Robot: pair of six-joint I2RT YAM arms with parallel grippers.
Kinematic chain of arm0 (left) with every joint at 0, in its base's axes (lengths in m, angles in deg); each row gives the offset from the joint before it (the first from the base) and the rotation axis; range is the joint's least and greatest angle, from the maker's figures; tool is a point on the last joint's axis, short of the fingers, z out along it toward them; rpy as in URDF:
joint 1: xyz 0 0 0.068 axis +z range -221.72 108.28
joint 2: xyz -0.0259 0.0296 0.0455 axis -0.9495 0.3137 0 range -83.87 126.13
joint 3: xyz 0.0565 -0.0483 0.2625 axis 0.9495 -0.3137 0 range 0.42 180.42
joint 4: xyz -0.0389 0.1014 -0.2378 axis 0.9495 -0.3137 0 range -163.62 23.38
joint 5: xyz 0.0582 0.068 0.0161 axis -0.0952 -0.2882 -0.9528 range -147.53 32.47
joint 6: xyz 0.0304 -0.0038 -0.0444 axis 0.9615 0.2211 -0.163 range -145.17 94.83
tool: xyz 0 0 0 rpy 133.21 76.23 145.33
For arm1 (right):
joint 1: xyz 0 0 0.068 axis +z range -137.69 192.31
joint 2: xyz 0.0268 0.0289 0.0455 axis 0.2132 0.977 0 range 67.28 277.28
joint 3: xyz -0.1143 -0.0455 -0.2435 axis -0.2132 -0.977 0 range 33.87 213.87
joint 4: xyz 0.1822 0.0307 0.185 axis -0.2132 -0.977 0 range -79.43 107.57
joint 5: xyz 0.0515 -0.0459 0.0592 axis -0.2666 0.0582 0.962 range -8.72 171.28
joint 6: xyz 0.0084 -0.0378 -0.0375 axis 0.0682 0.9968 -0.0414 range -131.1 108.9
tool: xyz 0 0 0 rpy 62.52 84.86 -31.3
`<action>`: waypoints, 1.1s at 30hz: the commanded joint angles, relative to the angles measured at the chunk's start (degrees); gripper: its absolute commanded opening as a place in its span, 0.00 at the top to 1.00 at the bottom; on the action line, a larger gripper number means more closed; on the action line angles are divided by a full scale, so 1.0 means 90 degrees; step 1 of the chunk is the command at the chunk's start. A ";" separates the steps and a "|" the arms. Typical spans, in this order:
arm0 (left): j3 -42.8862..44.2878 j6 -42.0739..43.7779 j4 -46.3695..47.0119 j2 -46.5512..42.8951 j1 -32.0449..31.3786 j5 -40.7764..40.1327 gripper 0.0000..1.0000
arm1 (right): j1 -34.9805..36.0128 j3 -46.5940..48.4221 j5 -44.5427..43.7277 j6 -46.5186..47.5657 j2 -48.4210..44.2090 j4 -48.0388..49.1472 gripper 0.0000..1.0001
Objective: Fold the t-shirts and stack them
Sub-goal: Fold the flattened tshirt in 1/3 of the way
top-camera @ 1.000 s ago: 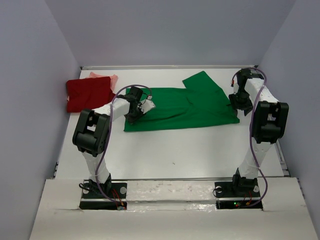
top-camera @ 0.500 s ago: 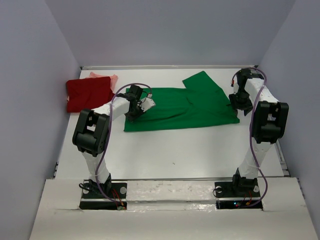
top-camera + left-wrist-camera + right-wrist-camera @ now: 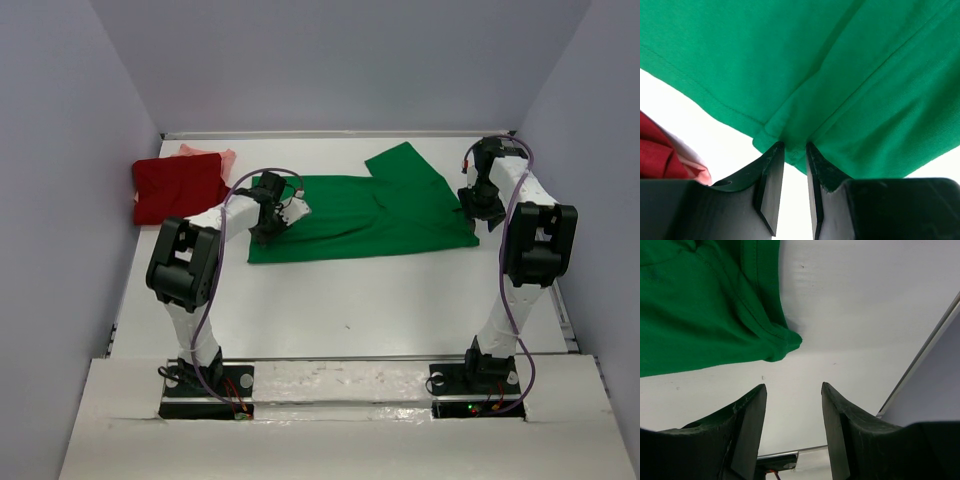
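Observation:
The bright green t-shirt [image 3: 370, 210] lies spread across the back middle of the table, one sleeve pointing to the far wall. My left gripper [image 3: 265, 226] is at its left edge. In the left wrist view the green cloth [image 3: 815, 60] is bunched between the narrow fingertips of that gripper [image 3: 793, 146], which is part open around a fold at the hem corner. The dark red t-shirt [image 3: 178, 188] lies folded at the far left on top of the salmon-pink t-shirt [image 3: 212, 155]. My right gripper [image 3: 481, 214] stands open just off the green shirt's right corner [image 3: 785, 342], its jaws [image 3: 794, 386] holding nothing.
A metal rail [image 3: 920, 355] and the grey side wall run close to the right gripper. The red shirt [image 3: 655, 155] and a pink edge [image 3: 697, 172] show just left of the left gripper. Bare white table [image 3: 350, 300] lies in front of the green shirt.
The left gripper narrowed slightly on the green cloth and shifted a little. The right arm has stayed where it was.

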 commanded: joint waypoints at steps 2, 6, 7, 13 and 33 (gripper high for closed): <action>-0.0070 0.0011 -0.0053 0.0058 -0.0033 -0.0020 0.64 | -0.0053 0.0135 -0.0010 -0.0055 -0.0117 0.0069 0.46; -0.0021 0.0001 -0.0053 0.0117 -0.0033 -0.0049 0.64 | -0.0053 0.0145 0.0009 -0.0055 -0.0127 0.0059 0.46; -0.0021 0.0001 -0.0063 0.0127 -0.0033 -0.0049 0.65 | -0.0053 0.0135 0.0000 -0.0055 -0.0117 0.0059 0.46; 0.0008 -0.0018 -0.0053 0.0098 -0.0043 -0.0088 1.00 | -0.0053 0.0106 0.0009 -0.0055 -0.0127 0.0069 0.47; 0.0672 -0.0487 0.0181 -0.0616 -0.0141 -0.0527 1.00 | -0.0053 0.0116 0.0107 -0.0045 -0.0166 0.0059 0.47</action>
